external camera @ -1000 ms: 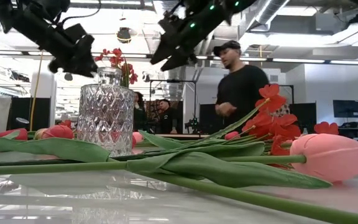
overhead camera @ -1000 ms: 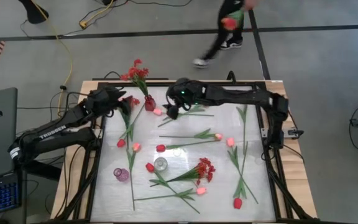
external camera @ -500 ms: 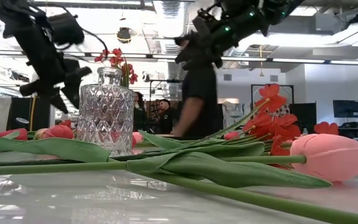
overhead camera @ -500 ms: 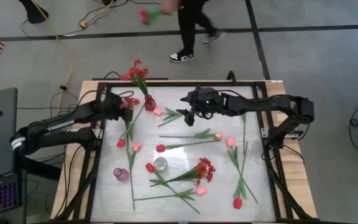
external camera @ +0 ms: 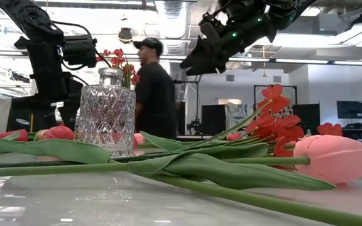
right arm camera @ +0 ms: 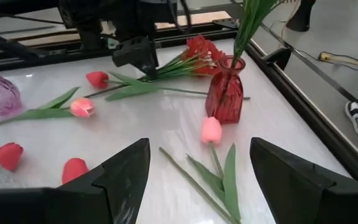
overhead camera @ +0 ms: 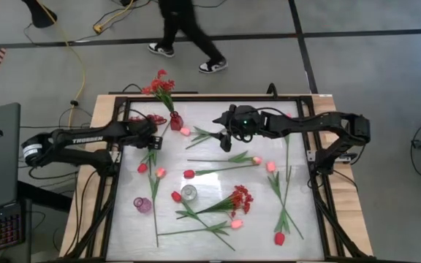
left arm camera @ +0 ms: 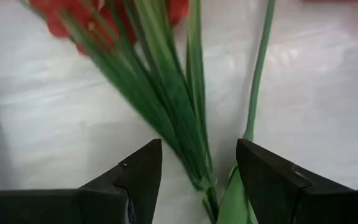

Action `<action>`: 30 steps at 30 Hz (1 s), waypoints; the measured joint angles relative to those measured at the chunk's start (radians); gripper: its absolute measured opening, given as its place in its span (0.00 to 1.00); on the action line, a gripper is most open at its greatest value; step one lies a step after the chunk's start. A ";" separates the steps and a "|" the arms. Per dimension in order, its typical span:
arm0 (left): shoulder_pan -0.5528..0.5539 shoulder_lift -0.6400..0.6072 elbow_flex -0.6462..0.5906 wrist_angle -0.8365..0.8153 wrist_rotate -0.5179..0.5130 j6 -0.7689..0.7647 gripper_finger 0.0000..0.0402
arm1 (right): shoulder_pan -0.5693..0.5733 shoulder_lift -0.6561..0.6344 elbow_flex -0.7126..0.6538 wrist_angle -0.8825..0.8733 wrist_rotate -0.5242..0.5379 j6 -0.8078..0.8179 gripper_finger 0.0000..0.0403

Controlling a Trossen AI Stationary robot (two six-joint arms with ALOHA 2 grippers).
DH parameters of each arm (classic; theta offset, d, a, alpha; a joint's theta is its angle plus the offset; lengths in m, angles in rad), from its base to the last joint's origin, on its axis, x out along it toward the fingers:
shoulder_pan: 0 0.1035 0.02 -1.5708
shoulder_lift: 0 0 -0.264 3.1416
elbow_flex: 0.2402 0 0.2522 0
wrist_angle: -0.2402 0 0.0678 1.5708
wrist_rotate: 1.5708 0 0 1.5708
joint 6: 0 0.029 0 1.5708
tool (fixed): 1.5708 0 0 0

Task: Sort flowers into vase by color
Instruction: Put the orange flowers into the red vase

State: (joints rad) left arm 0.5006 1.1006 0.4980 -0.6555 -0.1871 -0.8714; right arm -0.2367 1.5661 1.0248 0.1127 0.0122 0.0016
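- Two dark robot hands hover over the far side of the white table [overhead camera: 298,226], and your coming move turns on the left hand [overhead camera: 152,137], which hangs just above the bushy spray of small red blossoms [overhead camera: 150,119] lying flat near the table's far left corner.
- Look through the left wrist view: the green stems [left arm camera: 166,118] of that spray run up between the left hand's two fingers [left arm camera: 143,171], which stand wide apart with nothing in them. The stem's long axis points away from the hand toward the red heads, so the fingers already straddle it crosswise; I judge a straight drop and a squeeze would catch it.
- Your target, the small red glass vase [overhead camera: 175,121], stands upright just beside that spray, toward the table's middle, and already carries a red spray [overhead camera: 159,84] leaning out past the far edge. The left hand is plainly the nearer one to both.
- Your right hand [overhead camera: 225,139] is also wide and empty, held well above the table. The pink tulip bud with its long green stem and leaves [right arm camera: 211,130] lies ahead of it, bud end just beside the red vase, stem running back toward the hand.
- Many more flowers lie scattered nearer you, around a clear cut-glass vase [external camera: 106,119] and a purple glass vase [overhead camera: 142,204], both empty as far as I can see.
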 joint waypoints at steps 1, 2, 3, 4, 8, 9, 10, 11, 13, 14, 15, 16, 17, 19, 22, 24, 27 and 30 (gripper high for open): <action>-0.010 0.008 0.000 0.000 -0.001 -0.008 0.48 | -0.001 0.000 0.000 0.000 -0.001 -0.004 0.75; -0.018 0.017 0.000 0.000 -0.006 -0.014 0.48 | -0.001 0.000 0.000 0.003 -0.005 -0.007 0.75; -0.025 0.027 0.000 0.001 -0.013 -0.018 0.48 | -0.002 0.000 0.000 0.010 -0.011 -0.008 0.75; -0.030 0.035 0.000 0.003 -0.019 -0.023 0.48 | -0.003 0.000 0.000 0.021 -0.011 -0.009 0.75; -0.031 0.076 0.000 0.021 -0.028 -0.024 0.48 | -0.003 0.000 0.000 0.035 -0.015 -0.010 0.75; -0.031 0.087 0.000 0.021 -0.029 -0.024 0.48 | -0.003 0.000 0.000 0.033 -0.015 -0.010 0.75; -0.030 0.099 0.000 0.021 -0.032 -0.024 0.48 | -0.003 0.000 0.000 0.031 -0.015 -0.010 0.75; -0.029 0.111 0.000 0.021 -0.037 -0.024 0.48 | -0.003 0.000 0.000 0.027 -0.015 -0.009 0.75; -0.029 0.136 0.000 0.027 -0.041 -0.024 0.48 | -0.003 0.000 0.000 0.020 -0.015 -0.003 0.75; -0.029 0.149 0.003 0.031 -0.043 -0.024 0.48 | -0.003 0.000 0.000 0.014 -0.015 -0.002 0.75; -0.029 0.161 0.004 0.036 -0.044 -0.022 0.46 | -0.003 0.000 0.000 0.009 -0.015 -0.002 0.75; -0.029 0.171 0.004 0.043 -0.043 -0.015 0.45 | -0.003 0.000 0.000 0.004 -0.015 -0.002 0.75; -0.029 0.179 0.004 0.050 -0.043 -0.012 0.42 | -0.003 0.000 0.000 -0.002 -0.015 -0.002 0.75; -0.029 0.184 0.005 0.057 -0.041 -0.005 0.36 | -0.003 0.000 0.000 -0.010 -0.015 -0.002 0.75; -0.029 0.164 0.002 0.060 -0.045 -0.001 0.25 | -0.003 0.000 0.000 -0.016 -0.015 -0.002 0.75; -0.029 0.139 -0.001 0.051 -0.062 0.002 0.17 | -0.003 0.000 0.000 -0.017 -0.015 0.001 0.75; -0.027 0.088 -0.003 0.045 -0.121 0.002 0.06 | -0.003 0.000 0.000 -0.018 -0.014 0.001 0.75; -0.027 0.039 -0.003 0.047 -0.191 -0.005 0.02 | -0.003 0.000 0.000 -0.020 -0.014 0.011 0.75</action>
State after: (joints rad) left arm 0.4736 1.1391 0.4950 -0.6083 -0.3781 -0.8766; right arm -0.2401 1.5665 1.0252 0.0925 -0.0022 0.0125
